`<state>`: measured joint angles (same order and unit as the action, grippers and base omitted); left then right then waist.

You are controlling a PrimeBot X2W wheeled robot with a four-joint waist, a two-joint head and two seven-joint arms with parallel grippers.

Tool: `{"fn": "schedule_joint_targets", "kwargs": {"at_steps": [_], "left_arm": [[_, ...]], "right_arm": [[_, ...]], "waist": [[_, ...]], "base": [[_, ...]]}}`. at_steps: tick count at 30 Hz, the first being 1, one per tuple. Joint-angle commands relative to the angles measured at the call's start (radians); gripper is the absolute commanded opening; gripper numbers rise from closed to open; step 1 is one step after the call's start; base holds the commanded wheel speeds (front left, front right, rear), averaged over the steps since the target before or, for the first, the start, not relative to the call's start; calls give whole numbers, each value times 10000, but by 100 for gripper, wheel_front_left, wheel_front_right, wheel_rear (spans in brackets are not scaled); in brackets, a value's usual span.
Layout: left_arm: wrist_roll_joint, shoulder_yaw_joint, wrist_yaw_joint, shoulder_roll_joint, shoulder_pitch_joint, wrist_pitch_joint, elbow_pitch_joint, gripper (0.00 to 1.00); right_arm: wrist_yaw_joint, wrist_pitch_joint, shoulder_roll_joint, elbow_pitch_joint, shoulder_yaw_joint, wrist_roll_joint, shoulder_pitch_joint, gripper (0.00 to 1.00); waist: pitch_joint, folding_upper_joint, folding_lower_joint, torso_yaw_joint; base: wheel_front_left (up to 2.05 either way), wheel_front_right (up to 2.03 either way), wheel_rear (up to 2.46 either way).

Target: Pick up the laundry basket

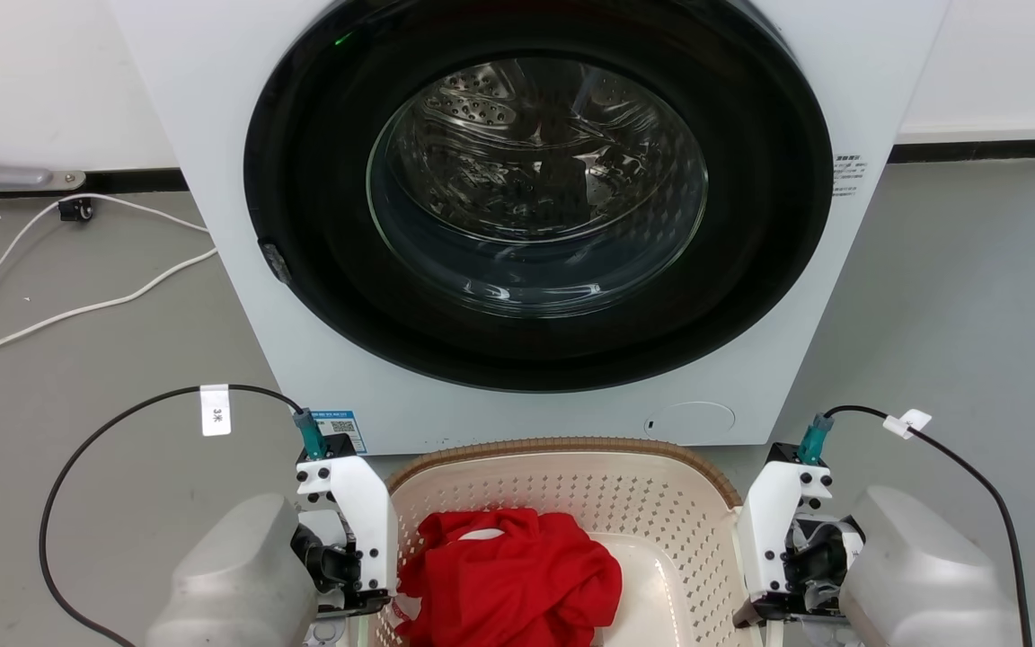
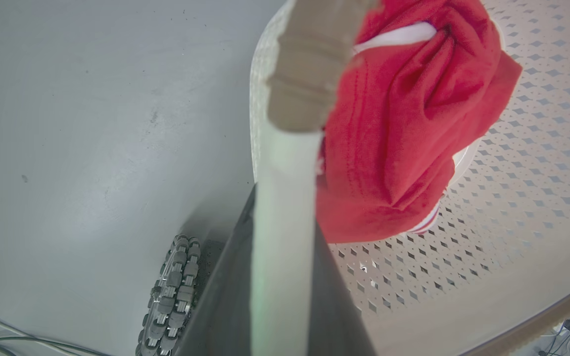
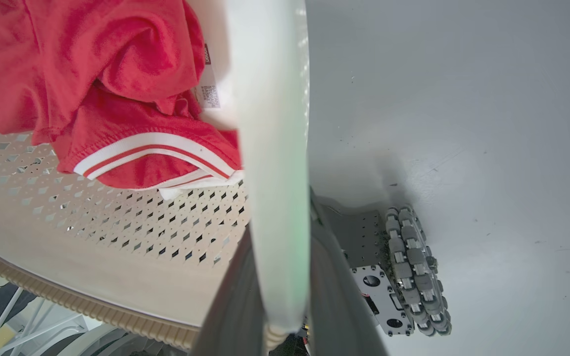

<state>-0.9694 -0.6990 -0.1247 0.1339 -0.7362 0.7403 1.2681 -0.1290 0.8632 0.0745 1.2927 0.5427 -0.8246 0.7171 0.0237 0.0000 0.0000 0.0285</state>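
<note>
Head view, with both wrist views. The laundry basket (image 1: 643,503) sits at 6 o'clock, directly in front of me and just short of the washing machine (image 1: 535,225), which fills 12 o'clock with its door shut. My left hand (image 2: 285,217) is at 7 o'clock and my right hand (image 3: 280,217) at 5 o'clock, one on each short side of the basket, so that the load hangs evenly between the arms.

Left wrist view: the two dark fingers (image 2: 215,296) lie tight against either face of the left handle (image 2: 285,163), clamped on it, with the brown rim just beyond the fingertips. Right wrist view: the same arrangement, fingers pressed together on the right handle (image 3: 272,123). Gripping the handles and not the perforated wall gives a stiff hold that should not flex or slip.

A red garment (image 1: 508,575) with white trim lies crumpled inside, toward the 7 o'clock part of the basket, so I judge the left side to be slightly heavier. The grey floor (image 1: 958,296) shows past both handles, and one of my base wheels (image 2: 171,296) appears beneath each hand. I cannot tell whether the basket bottom rests on the floor or is clear of it. The grasp appears complete. What remains is an even, level raise, with both arms rising together to prevent tilting.
</note>
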Motion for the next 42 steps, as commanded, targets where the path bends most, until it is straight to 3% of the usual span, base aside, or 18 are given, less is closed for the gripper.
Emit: {"fn": "schedule_joint_targets", "kwargs": {"at_steps": [1, 42], "left_arm": [[-159, 31, -103, -253, 26, -32, -183, 0], [-640, -440, -105, -232, 113, -126, -215, 0]], "right_arm": [[-32, 27, -291, -70, -62, -49, -121, 0], [-32, 57, -344, -71, -251, 147, -199, 0]], "waist": [[-1, 0, 0, -2], [25, 0, 0, -24]], "base": [[0, 0, 0], [0, 0, 0]]}}
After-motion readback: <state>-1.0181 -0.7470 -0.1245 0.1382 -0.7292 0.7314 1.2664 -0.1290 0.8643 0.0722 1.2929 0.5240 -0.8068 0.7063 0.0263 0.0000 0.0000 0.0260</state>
